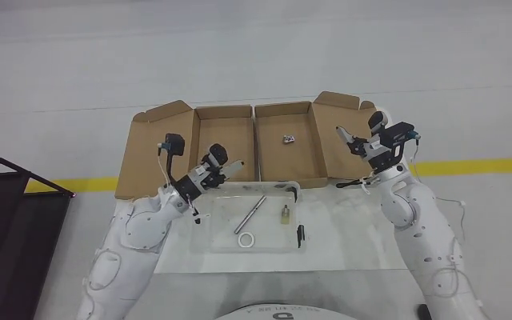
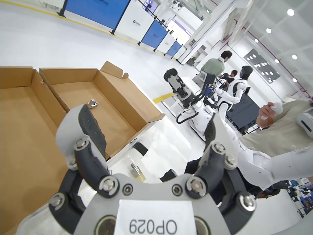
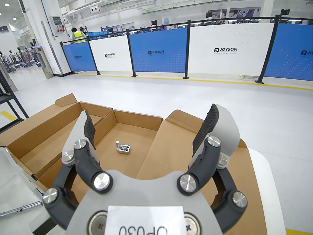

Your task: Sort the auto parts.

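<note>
Plainly, both tools are empty. The left tool [image 1: 228, 161] has its jaws spread wide, and the right tool [image 1: 347, 137] is spread too, pinching nothing. One metal block [image 1: 288, 140] lies in the right box [image 1: 276, 164], ahead of and below the right tool and well apart from it. The left box [image 1: 224, 152] sits just ahead of the left tool.

The parts to be sorted lie in the clear tray [image 1: 210, 242] on the table [image 1: 344, 236], below and just behind the left tool. They are a rod [image 1: 250, 214], a ring [image 1: 246, 238] and a small bottle-shaped part [image 1: 285, 213]. A black piece [image 1: 301, 234] lies at the side of the tray farthest from that tool.

The step in hand looks to be fetching the next part, probably with the left tool, since it is nearer. To do it well, the tool should come straight down over a single part. For the rod, the jaws belong across its narrow width near the middle, so it does not tip, and clear of the ring near its end. Lifting above the tray wall before crossing to a box should avoid a snag.
</note>
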Controlling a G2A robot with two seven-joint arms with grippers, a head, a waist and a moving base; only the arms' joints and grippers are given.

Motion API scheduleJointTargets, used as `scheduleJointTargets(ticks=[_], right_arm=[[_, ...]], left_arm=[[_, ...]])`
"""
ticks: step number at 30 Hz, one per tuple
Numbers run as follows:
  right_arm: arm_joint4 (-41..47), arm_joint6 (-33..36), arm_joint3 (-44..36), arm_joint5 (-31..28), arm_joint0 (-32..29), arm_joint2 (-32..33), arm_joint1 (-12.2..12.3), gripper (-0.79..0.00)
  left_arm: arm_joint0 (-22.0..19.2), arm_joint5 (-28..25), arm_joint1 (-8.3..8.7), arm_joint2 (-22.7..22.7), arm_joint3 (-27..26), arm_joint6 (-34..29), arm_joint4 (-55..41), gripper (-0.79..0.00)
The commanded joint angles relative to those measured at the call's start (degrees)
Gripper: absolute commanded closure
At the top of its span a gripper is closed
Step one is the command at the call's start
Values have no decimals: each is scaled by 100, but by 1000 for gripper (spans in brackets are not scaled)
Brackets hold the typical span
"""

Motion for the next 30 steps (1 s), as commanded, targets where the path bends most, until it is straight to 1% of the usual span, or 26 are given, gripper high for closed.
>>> scheduleJointTargets(ticks=[1, 4, 8, 11, 13, 16, 17, 19, 21, 22, 24, 26, 28, 30], right_arm=[[0, 0, 0, 0, 0, 0, 0, -785], [0, 0, 0, 0, 0, 0, 0, -785], [0, 0, 0, 0, 0, 0, 0, -785], [0, 0, 0, 0, 0, 0, 0, -785], [0, 0, 0, 0, 0, 0, 0, -785], [0, 0, 0, 0, 0, 0, 0, -785], [0, 0, 0, 0, 0, 0, 0, -785], [0, 0, 0, 0, 0, 0, 0, -785], [0, 0, 0, 0, 0, 0, 0, -785], [0, 0, 0, 0, 0, 0, 0, -785], [0, 0, 0, 0, 0, 0, 0, -785], [0, 0, 0, 0, 0, 0, 0, -785], [0, 0, 0, 0, 0, 0, 0, -785], [0, 0, 0, 0, 0, 0, 0, -785]], left_arm=[[10, -120, 19, 46, 8, -20, 934, -785], [44, -237, 36, 229, -71, -64, 1843, -785], [130, -171, 48, 516, -224, -156, 2873, -785], [173, -173, 67, 716, -343, -414, 3524, -782], [193, -113, 83, 790, -401, -576, 3901, -763], [213, -36, 96, 846, -426, -711, 4180, -643], [223, -10, 99, 863, -423, -739, 4220, -588], [225, 28, 104, 899, -416, -811, 4309, -529], [211, 40, 106, 962, -391, -888, 4373, -403], [208, 12, 105, 1012, -348, -947, 4337, -369], [154, -39, 107, 1089, -235, -1180, 4301, -336], [70, -47, 106, 1164, -157, -1395, 4320, -323], [14, -26, 100, 1242, -86, -1505, 4304, -302], [-47, 14, 95, 1304, -14, -1559, 4333, -299]])
